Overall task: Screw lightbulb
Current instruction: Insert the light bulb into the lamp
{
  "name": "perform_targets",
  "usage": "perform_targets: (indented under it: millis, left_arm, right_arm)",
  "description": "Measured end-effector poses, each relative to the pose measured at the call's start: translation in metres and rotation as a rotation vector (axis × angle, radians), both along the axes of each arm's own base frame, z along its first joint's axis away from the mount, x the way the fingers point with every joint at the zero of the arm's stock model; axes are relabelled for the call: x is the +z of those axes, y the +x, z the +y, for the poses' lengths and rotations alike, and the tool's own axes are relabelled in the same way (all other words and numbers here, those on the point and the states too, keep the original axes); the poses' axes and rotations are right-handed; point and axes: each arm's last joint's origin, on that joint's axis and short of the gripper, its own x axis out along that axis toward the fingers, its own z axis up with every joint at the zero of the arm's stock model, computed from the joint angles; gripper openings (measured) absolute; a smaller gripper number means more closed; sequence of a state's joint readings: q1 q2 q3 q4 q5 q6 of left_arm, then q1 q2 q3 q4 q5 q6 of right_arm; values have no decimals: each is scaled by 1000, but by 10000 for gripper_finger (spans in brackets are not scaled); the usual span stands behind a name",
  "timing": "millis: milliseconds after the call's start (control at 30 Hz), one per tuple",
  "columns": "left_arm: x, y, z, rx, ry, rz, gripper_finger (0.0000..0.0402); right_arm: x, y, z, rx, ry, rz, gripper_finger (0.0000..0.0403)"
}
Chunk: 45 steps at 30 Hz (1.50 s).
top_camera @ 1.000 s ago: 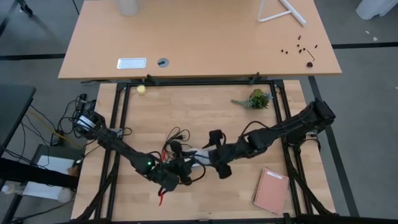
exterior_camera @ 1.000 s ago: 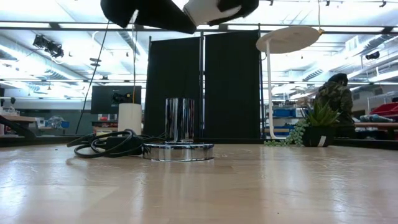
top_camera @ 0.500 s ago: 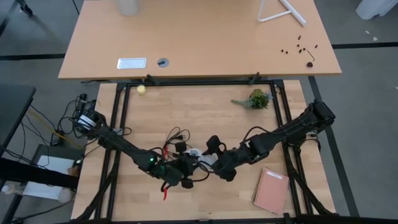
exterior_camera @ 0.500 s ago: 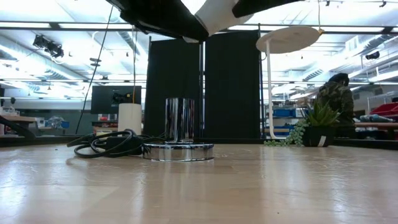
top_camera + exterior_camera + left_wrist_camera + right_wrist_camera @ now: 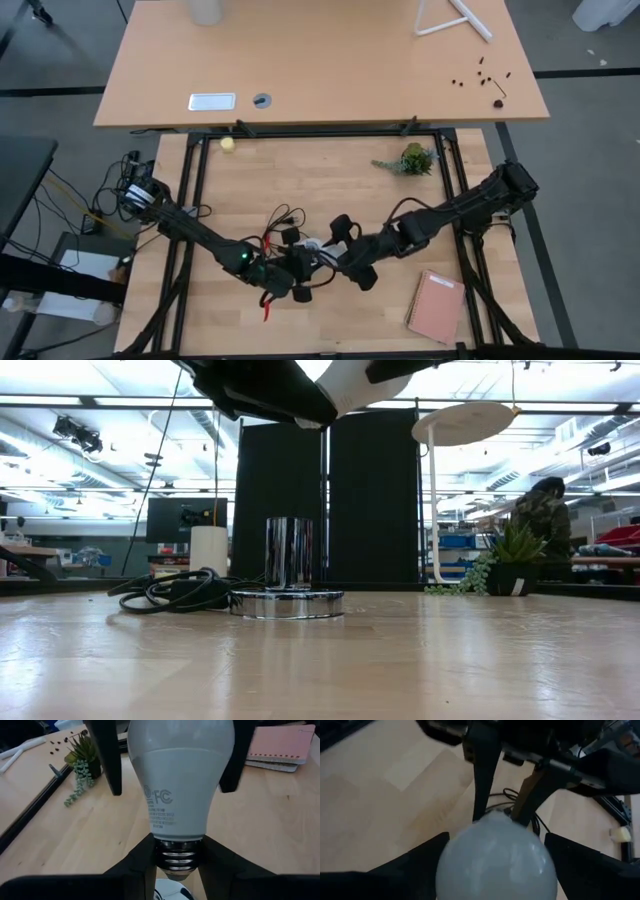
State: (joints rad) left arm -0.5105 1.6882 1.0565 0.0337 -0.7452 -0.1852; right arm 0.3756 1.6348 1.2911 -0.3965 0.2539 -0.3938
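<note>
Your left gripper (image 5: 179, 862) clamps the lightbulb (image 5: 180, 780) by its threaded base while your right gripper (image 5: 495, 865) pinches the glass, seemingly a handover, high above the chrome socket (image 5: 287, 575).

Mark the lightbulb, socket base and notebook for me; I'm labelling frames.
lightbulb (image 5: 180, 785): left wrist view, white glass body.
socket base (image 5: 287, 603): low view, chrome disc rim.
notebook (image 5: 437, 306): high view, pink cover centre.
</note>
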Motion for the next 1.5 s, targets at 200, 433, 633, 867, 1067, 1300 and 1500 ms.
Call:
perform_targets:
  millis: [200, 433, 633, 867, 1067, 1300, 1500]
  left_arm:
    - [0, 0, 0, 2, -2, -1, 122]
    - [-1, 2, 5, 13, 1, 8, 122]
    - [-2, 4, 9, 8, -7, 21, 122]
    - [-2, 5, 10, 4, -14, 24, 122]
    - [-1, 5, 10, 0, -17, 22, 122]
    - [-1, 5, 10, 4, -16, 19, 122]
    - [-1, 5, 10, 4, -16, 18, 122]
  right_arm:
    - [0, 1, -3, -5, 50, 11, 364]
    - [-14, 11, -2, -6, 24, 29, 398]
    - [-20, 13, 1, 12, -56, 22, 388]
    - [-19, 15, -1, 16, -62, 13, 373]
    - [-18, 16, -1, 26, -70, -3, 339]
    - [-18, 16, -2, 24, -70, -1, 279]
    - [-18, 16, -3, 22, -68, 0, 242]
